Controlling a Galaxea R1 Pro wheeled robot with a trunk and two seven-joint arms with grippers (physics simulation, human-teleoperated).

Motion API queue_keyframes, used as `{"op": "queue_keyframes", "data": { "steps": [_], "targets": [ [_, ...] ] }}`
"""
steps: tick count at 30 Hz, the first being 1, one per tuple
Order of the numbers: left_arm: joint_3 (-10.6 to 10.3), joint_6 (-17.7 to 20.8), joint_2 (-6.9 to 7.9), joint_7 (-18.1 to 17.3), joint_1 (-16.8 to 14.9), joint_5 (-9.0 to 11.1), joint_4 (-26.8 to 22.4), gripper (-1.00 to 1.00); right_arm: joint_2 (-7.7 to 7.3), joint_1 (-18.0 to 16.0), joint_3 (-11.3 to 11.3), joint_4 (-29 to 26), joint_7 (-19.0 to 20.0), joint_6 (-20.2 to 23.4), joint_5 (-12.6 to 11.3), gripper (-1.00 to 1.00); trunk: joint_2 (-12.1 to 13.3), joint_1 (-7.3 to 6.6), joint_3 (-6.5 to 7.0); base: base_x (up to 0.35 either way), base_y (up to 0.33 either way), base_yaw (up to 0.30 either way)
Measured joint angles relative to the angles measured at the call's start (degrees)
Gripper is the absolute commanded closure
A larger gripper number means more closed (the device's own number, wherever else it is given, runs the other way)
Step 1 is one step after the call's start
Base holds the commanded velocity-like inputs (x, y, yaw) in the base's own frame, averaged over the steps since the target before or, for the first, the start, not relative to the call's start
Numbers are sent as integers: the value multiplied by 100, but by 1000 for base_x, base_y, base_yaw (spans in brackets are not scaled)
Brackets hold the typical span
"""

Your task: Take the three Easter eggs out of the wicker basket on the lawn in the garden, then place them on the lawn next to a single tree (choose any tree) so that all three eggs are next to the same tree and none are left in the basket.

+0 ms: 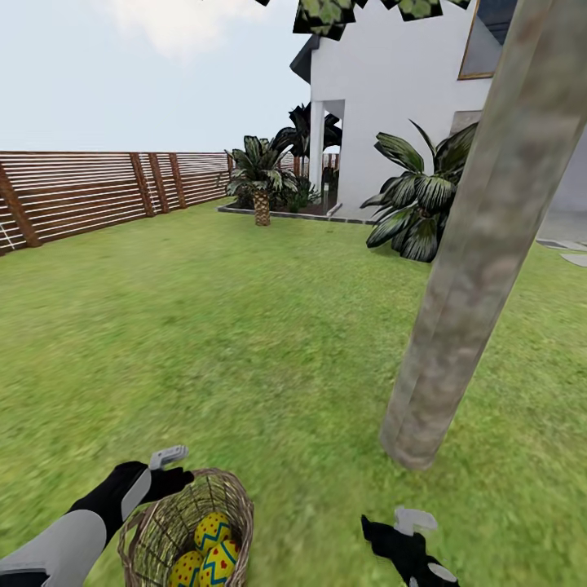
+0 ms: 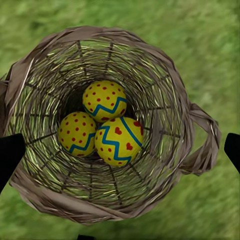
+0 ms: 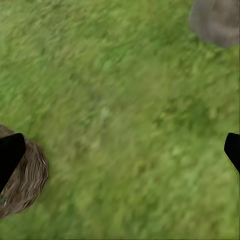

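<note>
Left gripper (image 2: 120,150) wide open above the basket (image 2: 200,150), all three eggs (image 2: 104,100) inside on the lawn (image 1: 244,326) near the tree (image 1: 473,269); drop straight onto the top egg, clear of the rim.

basket (image 2: 30,200): directly below the left gripper (image 2: 120,142), on the lawn (image 1: 204,326)
eggs (image 2: 119,141): three in the basket, touching one another
tree (image 1: 481,244): ahead of the right gripper (image 3: 120,150), well right of the basket
fence (image 1: 90,191): far ahead, left
</note>
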Motion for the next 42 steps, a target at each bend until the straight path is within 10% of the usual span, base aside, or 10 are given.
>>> {"op": "queue_keyframes", "data": {
  "steps": [7, 17, 42],
  "targets": [
    [1, -21, -10, 0, 0, -9, 0, -100, 60, 253, 599, -2128, 11, 1511, -25, -100, -281, 154, -126, 0, 0, 0],
    [5, -7, -10, -8, 0, -14, 0, -100, 74, 287, 1164, -3395, 18, 2740, -29, -100, -682, 374, -306, 0, 0, 0],
    [5, -18, -34, -9, 0, -18, 11, -100, 5, 287, 1247, -3591, 31, 3281, -20, -100, -1685, 923, -755, 0, 0, 0]
  ]
}}
